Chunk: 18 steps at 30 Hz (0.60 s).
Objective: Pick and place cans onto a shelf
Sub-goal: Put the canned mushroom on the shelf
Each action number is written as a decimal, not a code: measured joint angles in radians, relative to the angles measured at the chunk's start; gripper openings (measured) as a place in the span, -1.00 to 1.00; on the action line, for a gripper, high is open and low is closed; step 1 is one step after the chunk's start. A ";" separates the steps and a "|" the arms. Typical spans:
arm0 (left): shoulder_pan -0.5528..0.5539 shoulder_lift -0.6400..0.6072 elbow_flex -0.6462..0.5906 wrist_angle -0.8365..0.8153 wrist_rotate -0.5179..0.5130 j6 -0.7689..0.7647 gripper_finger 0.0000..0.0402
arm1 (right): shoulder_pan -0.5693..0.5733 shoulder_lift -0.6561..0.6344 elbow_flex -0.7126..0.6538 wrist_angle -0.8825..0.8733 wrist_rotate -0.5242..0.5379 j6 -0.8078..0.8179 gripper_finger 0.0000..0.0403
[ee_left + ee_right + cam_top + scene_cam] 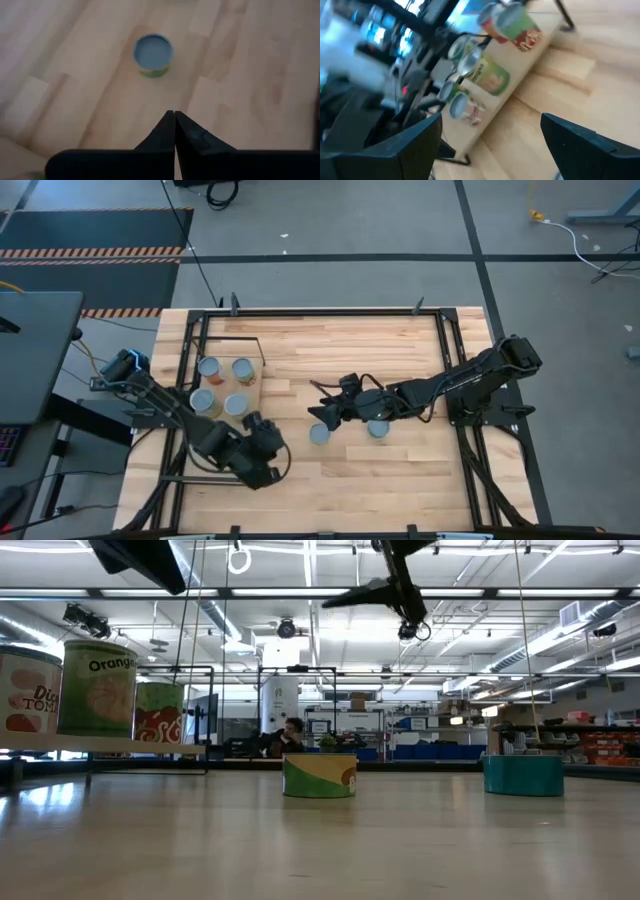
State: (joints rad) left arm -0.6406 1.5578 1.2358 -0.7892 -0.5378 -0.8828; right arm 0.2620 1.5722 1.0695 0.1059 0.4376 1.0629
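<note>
The shelf (224,385) lies at the table's left with several cans (209,367) standing upright on it. They also show in the low view (96,688) and in the right wrist view (490,75). Two cans stand on the tabletop: a yellow-green one (320,434) (320,776) (153,54) and a teal one (378,428) (522,775). My left gripper (272,442) (175,120) is shut and empty, left of the yellow-green can. My right gripper (322,408) (490,130) is open and empty, raised just beyond that can, facing the shelf.
A black metal frame (440,340) edges the tabletop. Bare planks (380,360) lie between the shelf and the right arm's base, and more at the near side (380,480). A person (290,735) sits far off in the room.
</note>
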 joint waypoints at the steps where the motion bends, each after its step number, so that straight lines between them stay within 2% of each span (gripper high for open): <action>1: 0.002 0.000 0.000 0.008 0.017 -0.006 -0.96 | -0.012 -0.009 0.000 0.015 -0.025 -0.068 0.72; 5: 0.032 0.000 0.000 0.035 0.043 -0.024 -0.89 | -0.035 -0.092 0.000 -0.007 -0.068 -0.201 0.72; 8: 0.096 0.000 0.000 0.046 0.118 0.057 -0.71 | -0.044 -0.179 0.000 -0.105 -0.112 -0.272 0.72; 13: 0.183 0.030 0.000 0.146 0.142 0.173 -0.19 | -0.067 -0.350 0.000 -0.285 -0.117 -0.447 0.72; 18: 0.239 0.132 0.002 0.235 0.151 0.410 0.41 | -0.103 -0.495 0.001 -0.395 -0.116 -0.471 0.72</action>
State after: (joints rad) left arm -0.4019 1.6898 1.2374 -0.5543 -0.3867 -0.4723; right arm 0.1586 1.0776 1.0702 -0.2895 0.3212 0.5922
